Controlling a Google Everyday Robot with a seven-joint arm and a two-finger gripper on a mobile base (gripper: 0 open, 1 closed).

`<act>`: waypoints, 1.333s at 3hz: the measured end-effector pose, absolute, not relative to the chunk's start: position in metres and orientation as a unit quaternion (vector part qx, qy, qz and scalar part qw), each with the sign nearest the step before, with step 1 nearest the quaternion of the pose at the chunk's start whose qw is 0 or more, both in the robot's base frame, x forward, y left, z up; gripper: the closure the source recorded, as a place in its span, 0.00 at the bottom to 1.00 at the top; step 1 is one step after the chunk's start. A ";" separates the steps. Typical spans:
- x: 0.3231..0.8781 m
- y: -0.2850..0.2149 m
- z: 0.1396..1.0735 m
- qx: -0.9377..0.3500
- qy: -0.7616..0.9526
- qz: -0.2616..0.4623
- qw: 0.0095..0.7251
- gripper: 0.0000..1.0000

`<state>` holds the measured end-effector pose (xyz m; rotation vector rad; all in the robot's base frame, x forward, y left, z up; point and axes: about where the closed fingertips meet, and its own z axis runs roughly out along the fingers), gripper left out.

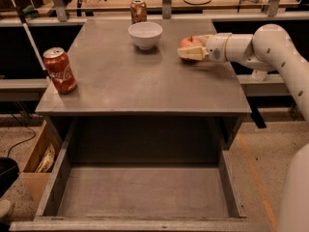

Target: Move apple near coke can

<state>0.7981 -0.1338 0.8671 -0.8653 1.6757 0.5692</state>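
With the claw [186, 50] clasping the apple [189, 42] at the right of the tabletop [145, 88], lift it clear, carry it left in front of the bowl [145, 34], and set it beside the coke can [60, 70].

Red-orange apple [191, 42] at right rear of worktop [140, 81], clamped between jaws of gripper [187, 49]. Red coke can [60, 70] upright at left edge, well apart.
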 end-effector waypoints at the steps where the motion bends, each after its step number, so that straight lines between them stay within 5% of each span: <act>1: 0.798 -0.130 0.866 -0.367 0.708 0.243 0.552 0.96; 4: 0.737 -0.068 0.925 -0.423 0.668 0.214 0.573 1.00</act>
